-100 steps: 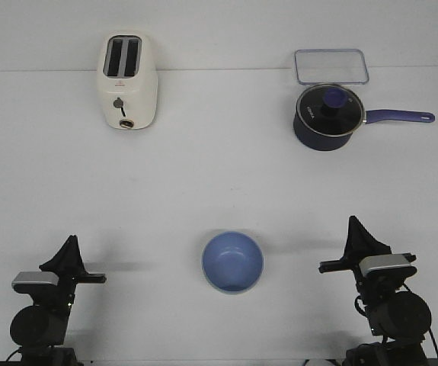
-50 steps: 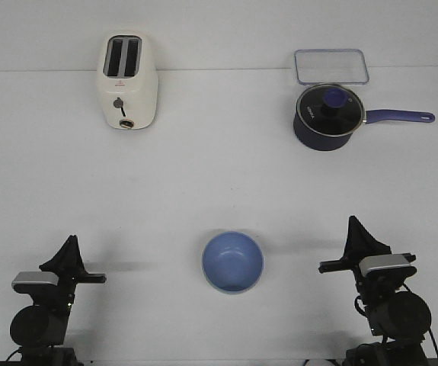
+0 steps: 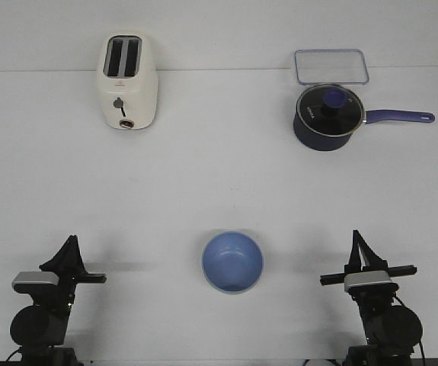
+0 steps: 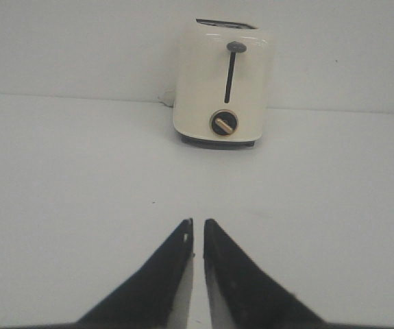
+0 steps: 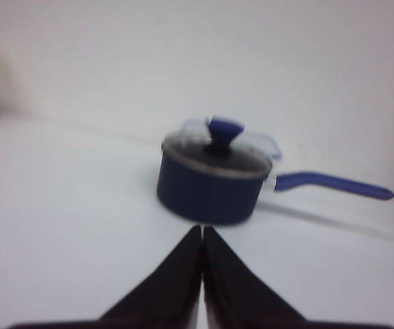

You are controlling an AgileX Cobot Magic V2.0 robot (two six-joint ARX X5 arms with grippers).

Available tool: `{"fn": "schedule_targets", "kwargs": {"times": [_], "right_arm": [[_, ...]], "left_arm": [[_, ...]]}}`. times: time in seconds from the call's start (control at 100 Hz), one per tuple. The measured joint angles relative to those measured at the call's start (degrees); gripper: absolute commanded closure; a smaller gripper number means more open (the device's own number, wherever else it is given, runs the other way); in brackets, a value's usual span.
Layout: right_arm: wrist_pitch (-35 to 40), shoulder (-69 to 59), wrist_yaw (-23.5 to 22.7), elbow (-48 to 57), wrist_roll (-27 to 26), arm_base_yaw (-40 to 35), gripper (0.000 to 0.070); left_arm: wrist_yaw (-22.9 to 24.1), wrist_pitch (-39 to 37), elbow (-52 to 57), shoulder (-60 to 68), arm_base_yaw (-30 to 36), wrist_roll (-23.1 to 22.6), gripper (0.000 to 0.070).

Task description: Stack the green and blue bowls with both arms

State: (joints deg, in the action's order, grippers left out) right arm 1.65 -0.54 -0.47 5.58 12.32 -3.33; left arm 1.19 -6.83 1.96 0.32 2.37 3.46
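Near the front edge of the white table (image 3: 219, 191), midway between the two arms, we see the blue bowl (image 3: 232, 262) standing upright and open; a pale rim shows around its near side, which may be the green bowl beneath it, but we cannot tell from above. Neither wrist camera catches the bowl. At the bottom of the front view both arm bases are cut off by the frame. We see the left gripper (image 3: 69, 250) at the near left, well apart from the bowl, and in its wrist view its dark fingers (image 4: 162, 274) taper to tips with only a thin slit between them, holding nothing. We see the right gripper (image 3: 359, 248) at the near right, also clear of the bowl, and its fingers (image 5: 238, 288) meet at the tips, pressed together and empty. That right wrist picture is blurred, so the fine detail of the navy saucepan (image 5: 212, 179) is hard to read, though its glass lid, blue knob and long handle show. Over at the far left stands a cream toaster (image 3: 128, 81), whose lever and dial only the left wrist view (image 4: 224, 86) shows face on. Just behind the saucepan (image 3: 327, 115) at the far right lies a clear rectangular container (image 3: 331, 66), only a faint edge in the wrist view
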Motion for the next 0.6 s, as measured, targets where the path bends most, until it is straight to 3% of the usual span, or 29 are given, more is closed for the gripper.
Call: {"fn": "schedule_targets", "kwargs": {"times": [0.3, 0.6], "right_arm": [[0.9, 0.4, -0.9, -4.7, 3.8, 1.7, 0.0700], [-2.4, 0.4, -1.0, -4.7, 4.0, 1.7, 0.0700]], "left_arm": [[0.0, 0.0, 0.0, 0.0, 0.0, 0.0, 0.0685], [0.0, 0.0, 0.0, 0.0, 0.0, 0.0, 0.0685]]}}
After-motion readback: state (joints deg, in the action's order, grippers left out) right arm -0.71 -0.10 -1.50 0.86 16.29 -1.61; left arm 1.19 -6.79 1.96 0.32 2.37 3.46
